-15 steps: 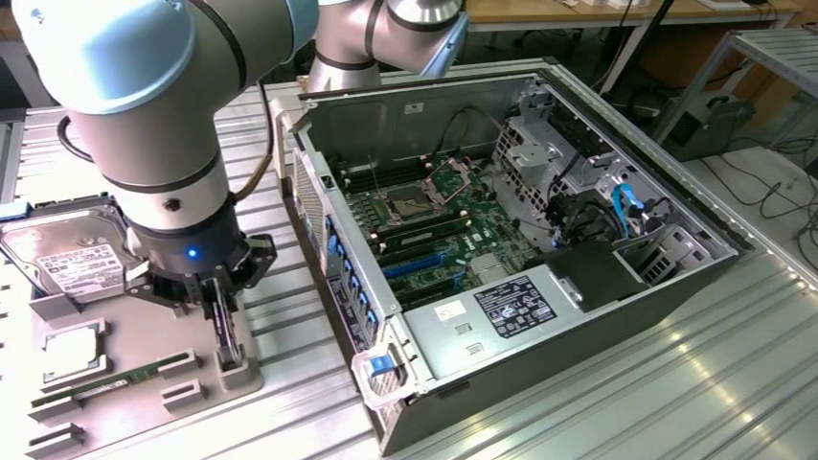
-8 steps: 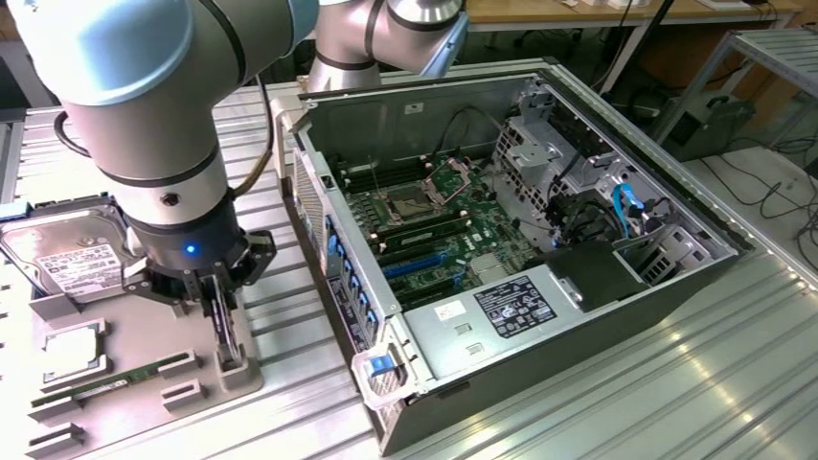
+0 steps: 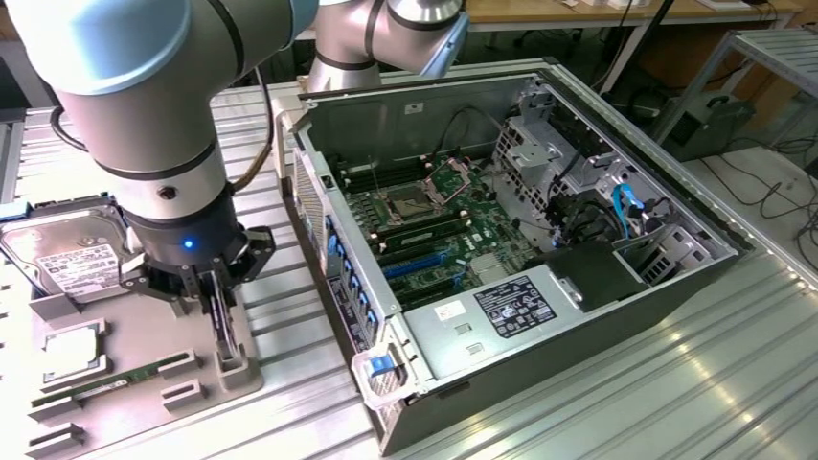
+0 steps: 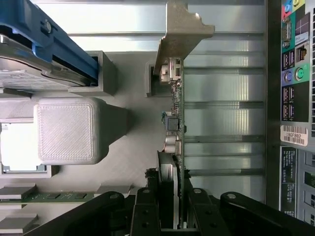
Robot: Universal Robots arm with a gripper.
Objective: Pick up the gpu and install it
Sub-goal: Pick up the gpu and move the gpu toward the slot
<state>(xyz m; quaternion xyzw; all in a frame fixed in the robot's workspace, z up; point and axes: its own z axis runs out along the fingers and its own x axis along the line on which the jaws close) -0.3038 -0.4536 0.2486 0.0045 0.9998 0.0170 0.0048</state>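
We see the black two-fingered gripper (image 3: 221, 326) clamped on the gpu (image 4: 177, 113), a thin dark circuit card with a silvery metal bracket. The card stands on edge in a slot of the grey plastic parts tray (image 3: 134, 335), near the open black computer case (image 3: 422, 101).
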